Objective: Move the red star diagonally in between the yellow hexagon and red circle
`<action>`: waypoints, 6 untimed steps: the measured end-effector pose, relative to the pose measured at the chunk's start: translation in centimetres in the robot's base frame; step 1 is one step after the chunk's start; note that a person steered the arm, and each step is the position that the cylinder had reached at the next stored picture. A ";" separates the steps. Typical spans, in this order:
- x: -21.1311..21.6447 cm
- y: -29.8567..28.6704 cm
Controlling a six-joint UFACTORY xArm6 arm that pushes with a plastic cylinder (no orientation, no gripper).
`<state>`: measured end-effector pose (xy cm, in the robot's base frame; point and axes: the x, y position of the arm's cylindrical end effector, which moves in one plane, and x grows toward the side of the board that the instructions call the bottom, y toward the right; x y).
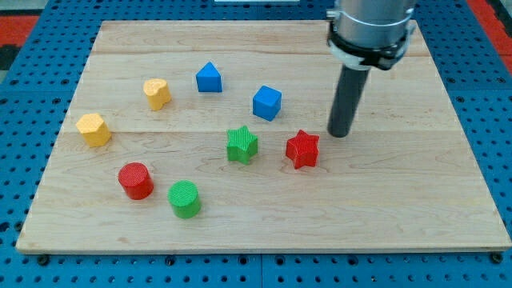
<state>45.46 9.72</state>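
Observation:
The red star [302, 149] lies right of the board's middle. My tip [339, 133] rests on the board just up and to the right of the star, a small gap apart. The yellow hexagon [94, 129] sits at the view's left. The red circle [136, 180] is a cylinder below and to the right of the hexagon. The green star [242, 145] lies between the red star and those two blocks.
A yellow heart-like block [158, 93], a blue triangular block [209, 78] and a blue cube [267, 102] sit in the upper half. A green cylinder [185, 198] stands next to the red circle. The wooden board [416, 200] lies on a blue pegboard.

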 end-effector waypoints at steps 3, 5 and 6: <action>6.2 -11.2; 7.5 -14.8; 4.9 -18.6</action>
<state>50.40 -8.93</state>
